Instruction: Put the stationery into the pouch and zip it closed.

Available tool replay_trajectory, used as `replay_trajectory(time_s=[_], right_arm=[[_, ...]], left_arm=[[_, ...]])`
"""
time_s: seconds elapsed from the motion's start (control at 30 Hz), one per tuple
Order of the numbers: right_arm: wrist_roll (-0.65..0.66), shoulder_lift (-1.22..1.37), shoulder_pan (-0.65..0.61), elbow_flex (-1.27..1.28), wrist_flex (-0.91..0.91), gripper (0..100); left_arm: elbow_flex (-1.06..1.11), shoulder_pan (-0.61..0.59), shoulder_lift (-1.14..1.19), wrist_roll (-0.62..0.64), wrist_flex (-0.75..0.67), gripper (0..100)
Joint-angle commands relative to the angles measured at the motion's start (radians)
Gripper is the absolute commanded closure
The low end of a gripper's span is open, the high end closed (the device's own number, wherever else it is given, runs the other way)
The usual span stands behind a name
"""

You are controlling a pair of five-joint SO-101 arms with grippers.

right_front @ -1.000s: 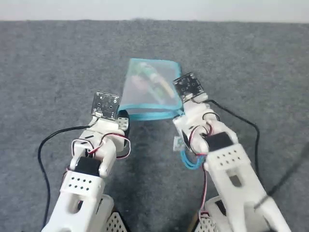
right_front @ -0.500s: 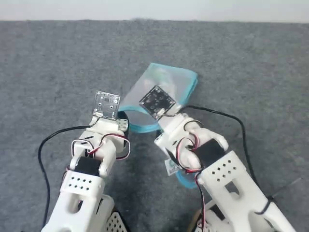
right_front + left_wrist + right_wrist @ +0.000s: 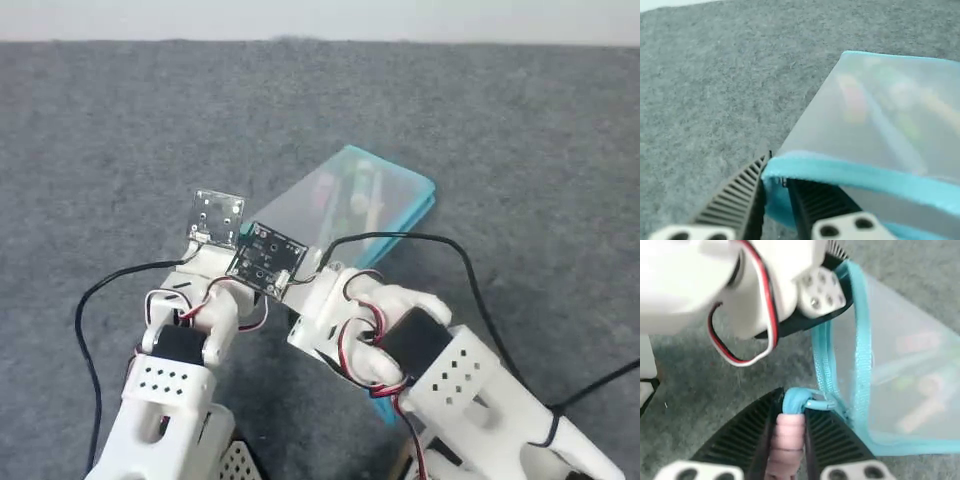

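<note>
Zip pull (image 3: 804,401), pinched by right gripper (image 3: 792,406), is dragged left across the pouch (image 3: 365,195); its near corner is clamped by left gripper (image 3: 775,175). It is judged still mostly open.

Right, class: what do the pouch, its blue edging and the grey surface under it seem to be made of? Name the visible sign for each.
Pouch: probably thin frosted plastic, matte; the coloured stationery inside shows through blurred. Blue edging: looks like woven fabric tape, with a ribbed weave. Grey surface: felt or short-pile carpet, judging by its fuzzy, speckled fibres.
</note>
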Motion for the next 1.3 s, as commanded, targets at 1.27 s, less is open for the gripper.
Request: replay_trajectory(time_s=[1.27], right_arm=[[0.362, -0.315, 0.311, 0.601, -0.487, 69.1]], left_arm=[[-0.076, -0.040, 0.005, 0.021, 0.029, 99]])
